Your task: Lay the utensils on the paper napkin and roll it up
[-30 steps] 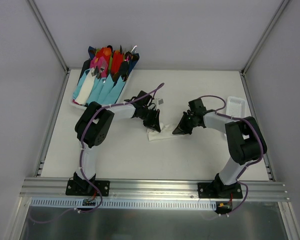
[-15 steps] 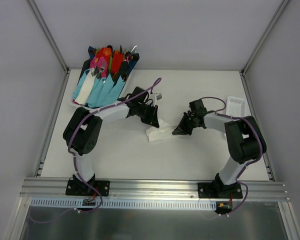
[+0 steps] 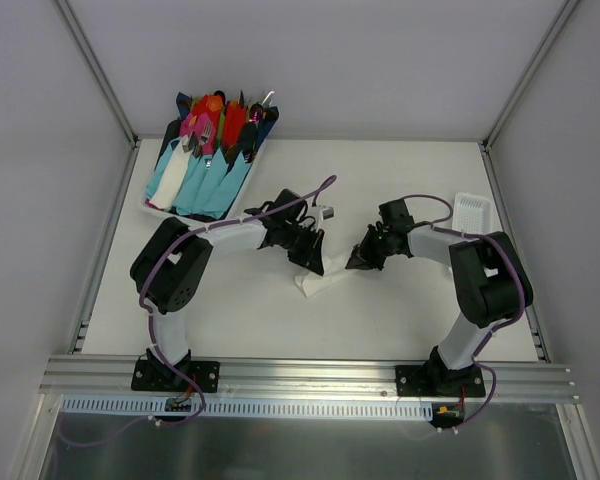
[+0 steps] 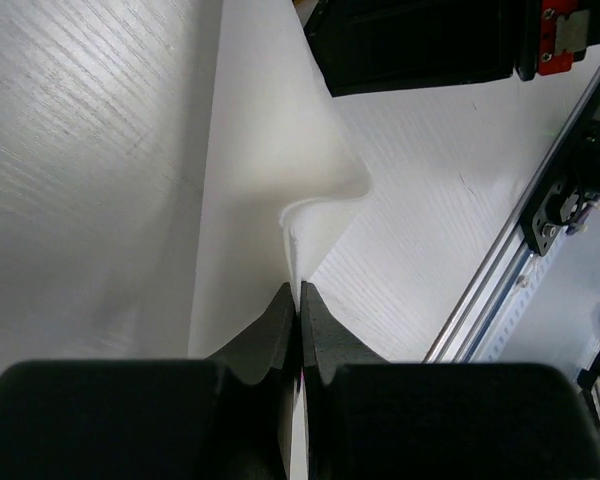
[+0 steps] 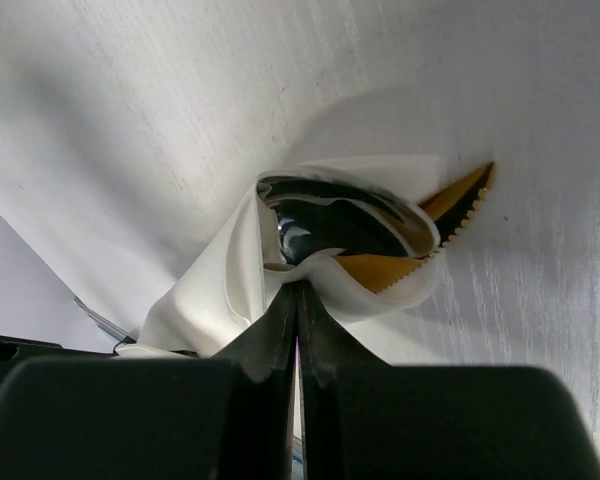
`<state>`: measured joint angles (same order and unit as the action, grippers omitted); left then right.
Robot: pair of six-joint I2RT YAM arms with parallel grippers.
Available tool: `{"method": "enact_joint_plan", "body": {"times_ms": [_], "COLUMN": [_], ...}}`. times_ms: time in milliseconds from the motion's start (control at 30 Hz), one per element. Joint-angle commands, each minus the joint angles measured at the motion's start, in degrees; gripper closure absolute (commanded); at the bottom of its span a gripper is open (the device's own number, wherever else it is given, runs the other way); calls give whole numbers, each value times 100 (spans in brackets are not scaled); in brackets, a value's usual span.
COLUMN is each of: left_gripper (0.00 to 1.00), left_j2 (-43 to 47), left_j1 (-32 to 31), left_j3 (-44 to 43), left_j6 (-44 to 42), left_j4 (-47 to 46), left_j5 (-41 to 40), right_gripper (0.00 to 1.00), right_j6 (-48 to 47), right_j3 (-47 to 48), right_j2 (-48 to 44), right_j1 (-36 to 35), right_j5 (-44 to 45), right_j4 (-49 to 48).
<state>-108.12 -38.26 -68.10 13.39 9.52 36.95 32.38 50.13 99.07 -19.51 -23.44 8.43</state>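
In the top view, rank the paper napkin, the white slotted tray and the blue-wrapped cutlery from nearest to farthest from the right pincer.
From the right pincer:
1. paper napkin: pinched at its tips, reaching away to its left.
2. white slotted tray: farther back, on the right side.
3. blue-wrapped cutlery: far-left back corner, clearly the farthest.

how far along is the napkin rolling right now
Done: the utensils are already inside the paper napkin; the spoon head and golden serrated tip peek from its open end. In hand: the left gripper and right gripper are both shut on napkin folds. Left: the roll looks loose and uneven, so tightening and finishing remain.
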Motion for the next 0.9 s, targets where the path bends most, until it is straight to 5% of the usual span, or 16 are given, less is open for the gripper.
{"method": "enact_joint_plan", "body": {"times_ms": [0,533,867], "left_gripper": [100,100,100], "left_j2": [19,-166,-579], "left_j1": [-173,-445,-15], "left_j3": [165,367,297], "left_j6": [59,375,568], "left_j4": [-11,-152,-73], "left_j5": [190,-373,-241], "right_gripper": [100,100,93], "right_j6": [-92,-39,162], "right_j3": [-170,-240,-582], "right_j2": [210,192,-510], "right_j1": [96,105,105], "right_j5": [630,595,104], "right_j4": [326,265,-173]}}
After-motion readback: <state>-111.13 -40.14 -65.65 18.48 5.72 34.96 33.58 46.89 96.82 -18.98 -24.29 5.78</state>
